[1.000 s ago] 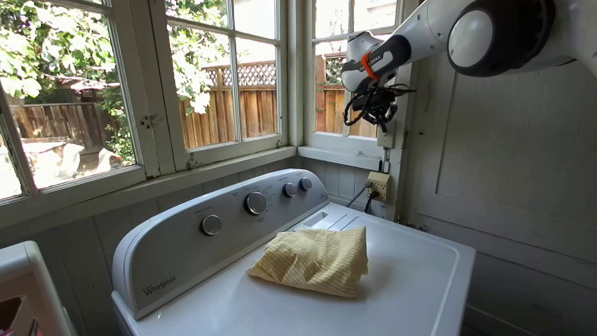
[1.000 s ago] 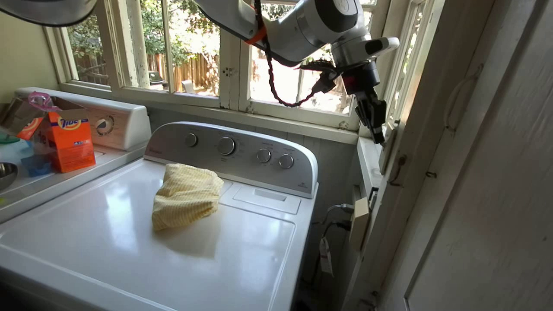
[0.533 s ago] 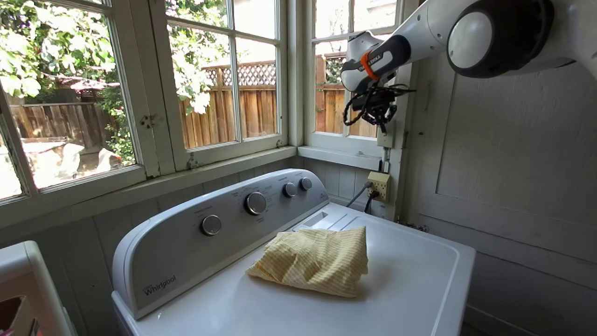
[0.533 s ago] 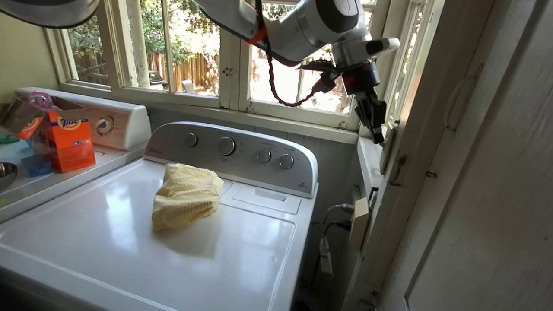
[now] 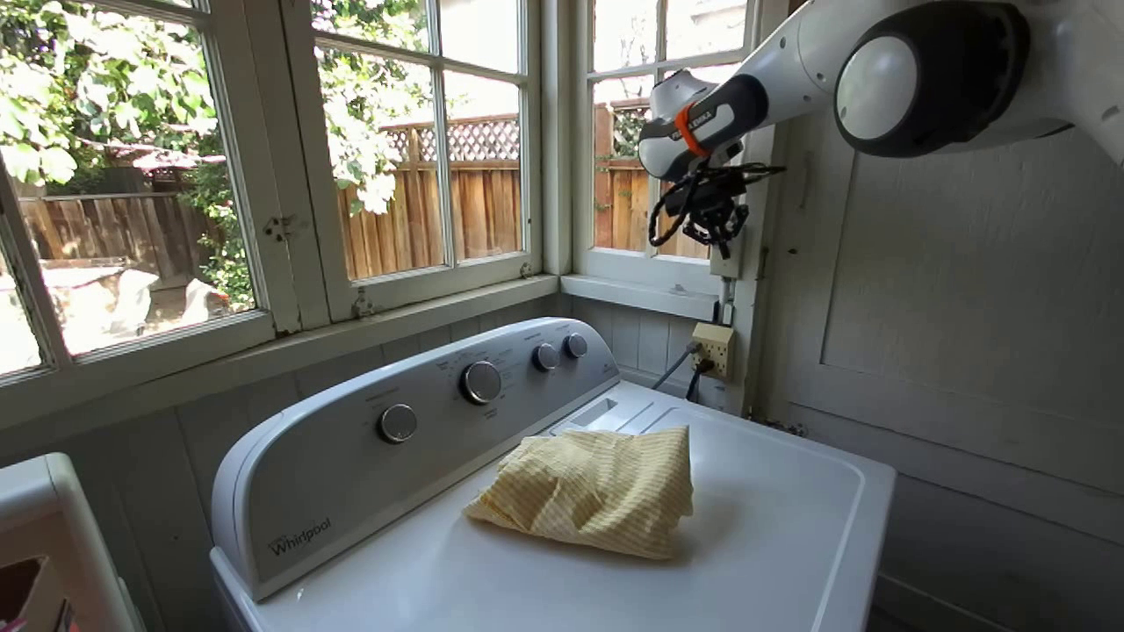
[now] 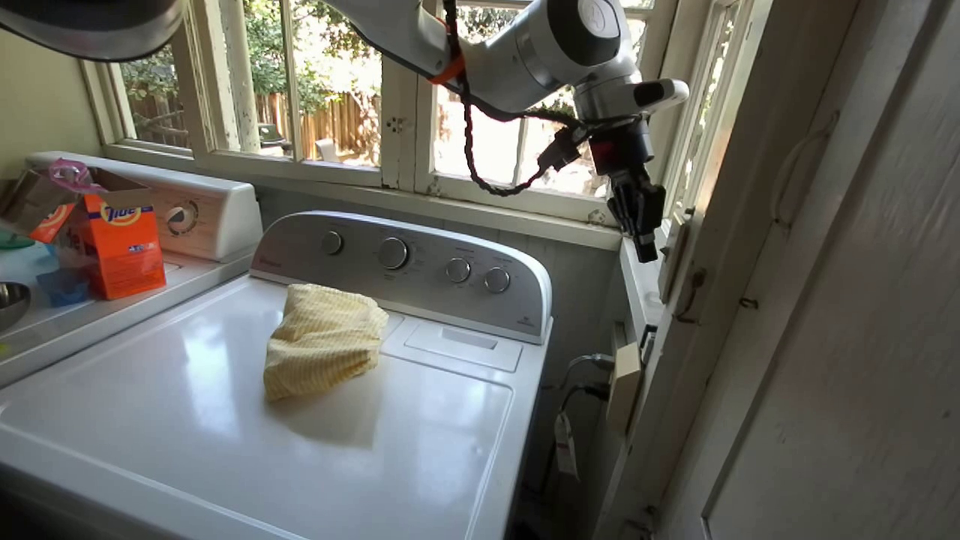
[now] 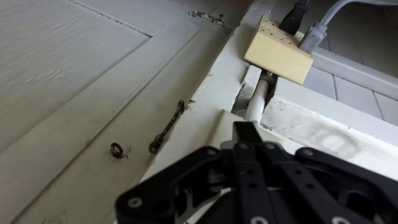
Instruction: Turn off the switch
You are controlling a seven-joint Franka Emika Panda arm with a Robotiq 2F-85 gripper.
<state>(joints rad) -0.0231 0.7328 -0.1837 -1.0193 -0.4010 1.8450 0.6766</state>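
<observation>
We are finding the gripper [image 7: 247,132] clenched, its tips pressing together just below centre in the wrist view and partly covering the switch [image 7: 225,125]. In both exterior views the switch is sitting right of centre, just beside the tips; we are not managing to tell whether they are touching. At the wrist view's upper right, an outlet box [image 7: 276,54] is holding two plugs [image 7: 312,38]. In both exterior views a yellow cloth [image 5: 593,491] is lying on a white machine [image 5: 781,544].
</observation>
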